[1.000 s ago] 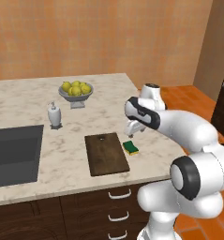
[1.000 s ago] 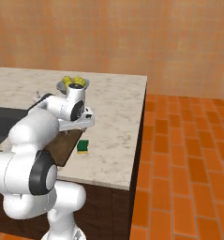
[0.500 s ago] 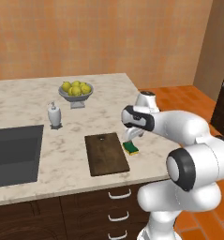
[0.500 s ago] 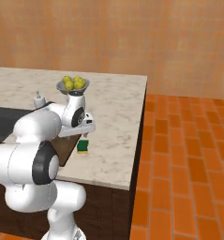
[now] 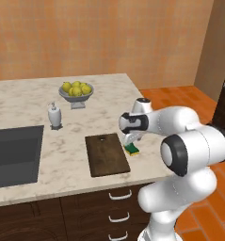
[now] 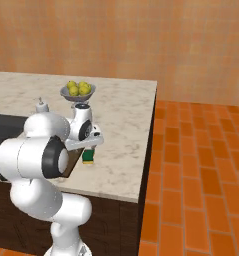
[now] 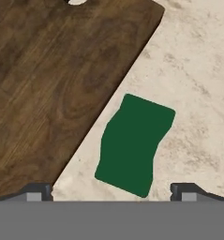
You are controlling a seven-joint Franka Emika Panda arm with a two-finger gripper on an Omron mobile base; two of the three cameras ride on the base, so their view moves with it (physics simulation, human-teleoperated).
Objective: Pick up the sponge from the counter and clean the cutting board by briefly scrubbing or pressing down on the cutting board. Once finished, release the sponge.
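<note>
The sponge (image 7: 133, 144) lies flat on the counter (image 7: 197, 84), green side up, just beside the long right-hand edge of the cutting board (image 7: 52, 79) and apart from it by a thin strip of bare stone. In the left base view the sponge (image 5: 132, 149) shows its yellow under-layer along one side and sits near the board's (image 5: 106, 154) far right corner, at the end where the small hole is. The gripper (image 7: 111, 190) hangs right above the sponge with its jaws spread wide, one dark tip on each side of the green block and neither touching it (nothing is held). From the left base view the gripper (image 5: 131, 140) points down at the counter (image 5: 34, 106), with the white arm reaching in from the right; from the right base view the gripper (image 6: 91, 148) stands just over the sponge (image 6: 88, 156), whose green top and yellow base both show. Farther back on the counter (image 6: 126, 125) stands a grey bowl (image 5: 76, 94) of lemons (image 5: 76, 88), and nearer the sink (image 5: 12, 153) a small white soap bottle (image 5: 54, 116) stands upright. The sink is set into the worktop well to the left of the board. Dark drawers (image 5: 114, 212) with pale handles run below the counter's front edge, and an orange tiled floor (image 6: 201, 165) spreads to the right.
</note>
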